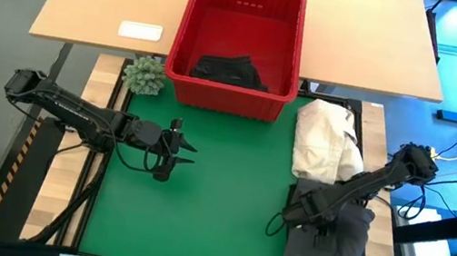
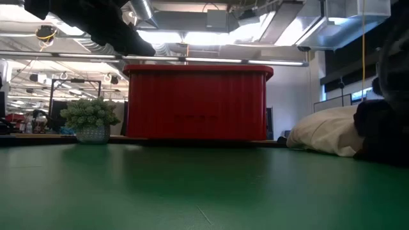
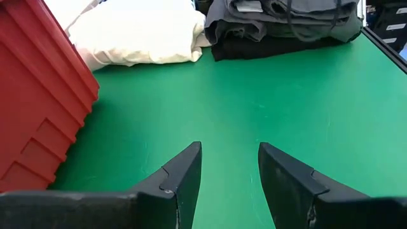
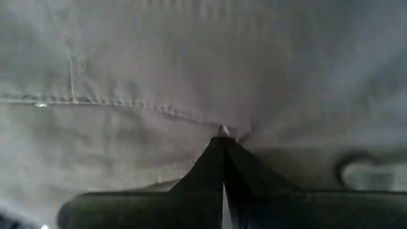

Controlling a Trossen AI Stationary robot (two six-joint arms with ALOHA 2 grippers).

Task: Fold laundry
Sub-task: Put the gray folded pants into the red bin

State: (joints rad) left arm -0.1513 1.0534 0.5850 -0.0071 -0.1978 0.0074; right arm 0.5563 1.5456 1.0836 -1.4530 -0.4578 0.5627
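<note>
Clearly the laundry sits in two places: a folded dark grey stack [image 1: 328, 243] at the right edge of the green mat [image 1: 207, 207], just below the cream-white cloth heap [image 1: 326, 139], and one black garment [image 1: 228, 70] lying crumpled in the red basket [image 1: 290, 41]. We judge this cloth soft, light and limp; it will sag and slide out of shape, so we would take it by a hem or corner rather than mid-panel.

Our right gripper [image 4: 222, 143] rests against the grey stack with its fingers pressed together; the stitched seam lies right at the tips, and a bit of fabric is pinched between them. Our left gripper [image 3: 229, 162] hovers over the bare mat near the basket, fingers about half spread, holding nothing.

How many garments make up the stack is hard to count, and the basket wall hides much of the black piece. A small potted plant [image 1: 144, 75] stands beside the basket.
</note>
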